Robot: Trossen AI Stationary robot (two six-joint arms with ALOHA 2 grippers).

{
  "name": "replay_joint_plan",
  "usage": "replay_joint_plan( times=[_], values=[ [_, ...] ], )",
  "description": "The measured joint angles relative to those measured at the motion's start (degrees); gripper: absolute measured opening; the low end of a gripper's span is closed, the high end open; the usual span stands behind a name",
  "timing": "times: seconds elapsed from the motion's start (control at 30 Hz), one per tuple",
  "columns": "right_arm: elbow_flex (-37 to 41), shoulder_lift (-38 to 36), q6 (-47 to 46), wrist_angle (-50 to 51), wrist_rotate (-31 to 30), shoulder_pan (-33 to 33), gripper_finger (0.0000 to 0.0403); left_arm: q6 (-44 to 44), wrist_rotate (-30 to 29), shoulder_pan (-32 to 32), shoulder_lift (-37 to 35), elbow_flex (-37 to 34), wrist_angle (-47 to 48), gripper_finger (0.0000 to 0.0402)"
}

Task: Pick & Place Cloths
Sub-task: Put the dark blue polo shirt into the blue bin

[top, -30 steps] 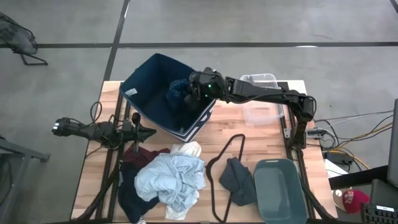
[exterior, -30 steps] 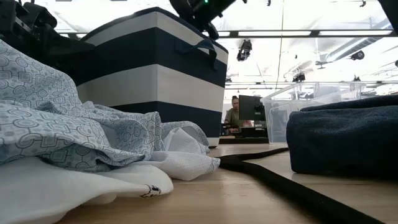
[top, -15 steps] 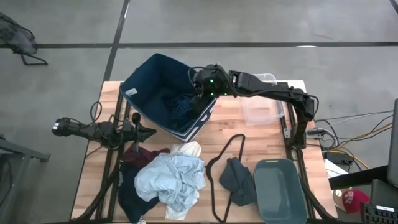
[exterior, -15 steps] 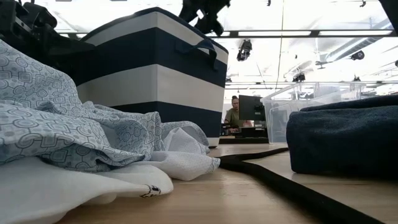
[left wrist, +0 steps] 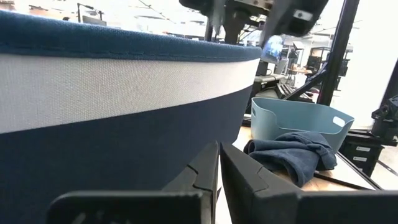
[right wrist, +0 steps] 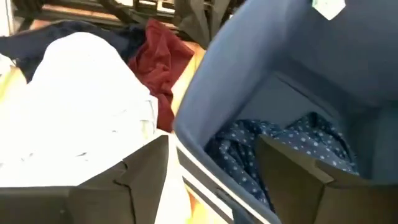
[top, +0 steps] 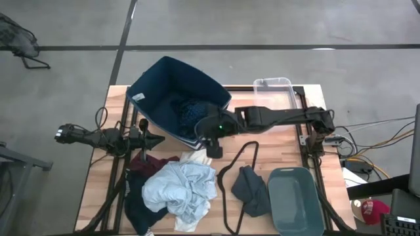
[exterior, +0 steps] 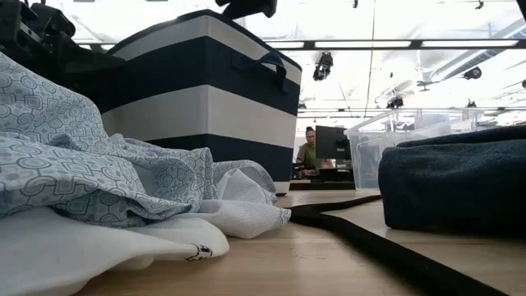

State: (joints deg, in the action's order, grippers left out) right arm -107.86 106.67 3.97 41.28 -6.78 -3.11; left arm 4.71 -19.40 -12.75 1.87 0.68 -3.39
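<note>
Two parted fingers, right tool holds nothing.

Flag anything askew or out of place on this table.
The navy bin sits turned at an angle to the table edges, and the black hanger lies loose among the cloths. Nothing looks spilled or damaged.

Overhead looking straight down; low at tabletop level; both sharing the navy-and-white striped fabric bin.
</note>
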Motion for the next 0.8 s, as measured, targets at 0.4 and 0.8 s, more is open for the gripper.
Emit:
replay_joint_plan(
  times=[0.4, 0.8],
  values=[
    [4.43, -0.10, 2.01, -0.77, -10.02, -0.32, 0.0170, 0.02, 0.02, -0.01, 0.00, -0.01, 0.01, 0.0023],
    [4.48, -0.13, 8.21, 0.75, -10.97, 0.34, 0.0032, 0.01, 0.02, -0.07, 0.00, 0.00, 0.00, 0.0023]
  ],
)
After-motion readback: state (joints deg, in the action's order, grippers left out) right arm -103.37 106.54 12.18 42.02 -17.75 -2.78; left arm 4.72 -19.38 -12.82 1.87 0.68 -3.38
